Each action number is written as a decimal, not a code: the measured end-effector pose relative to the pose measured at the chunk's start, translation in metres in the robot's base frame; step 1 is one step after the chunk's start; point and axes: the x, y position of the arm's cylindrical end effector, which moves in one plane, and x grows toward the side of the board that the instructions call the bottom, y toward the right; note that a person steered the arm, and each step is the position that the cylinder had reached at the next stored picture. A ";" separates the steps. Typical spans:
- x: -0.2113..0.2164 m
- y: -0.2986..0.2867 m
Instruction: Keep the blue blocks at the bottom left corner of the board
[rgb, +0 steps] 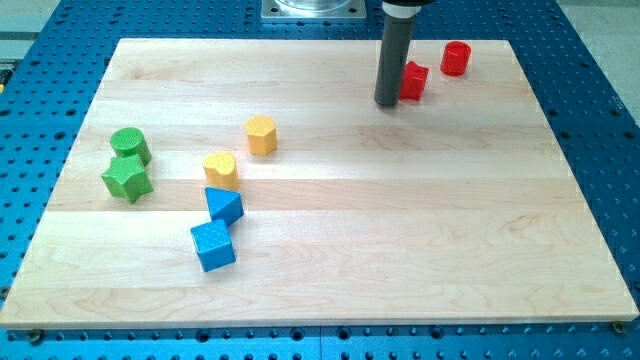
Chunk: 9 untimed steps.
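Observation:
A blue cube lies left of centre near the view's bottom. A blue triangular block sits just above it, touching or nearly touching it. Both rest on the wooden board, some way in from its bottom left corner. My tip is at the view's top, right of centre, far from the blue blocks. It stands right beside the left side of a red block.
A red cylinder stands at the top right. A yellow hexagonal block and a yellow heart-like block sit above the blue ones. A green cylinder and a green star-like block are at the left.

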 end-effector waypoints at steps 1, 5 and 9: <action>-0.030 0.034; 0.149 -0.150; 0.216 -0.212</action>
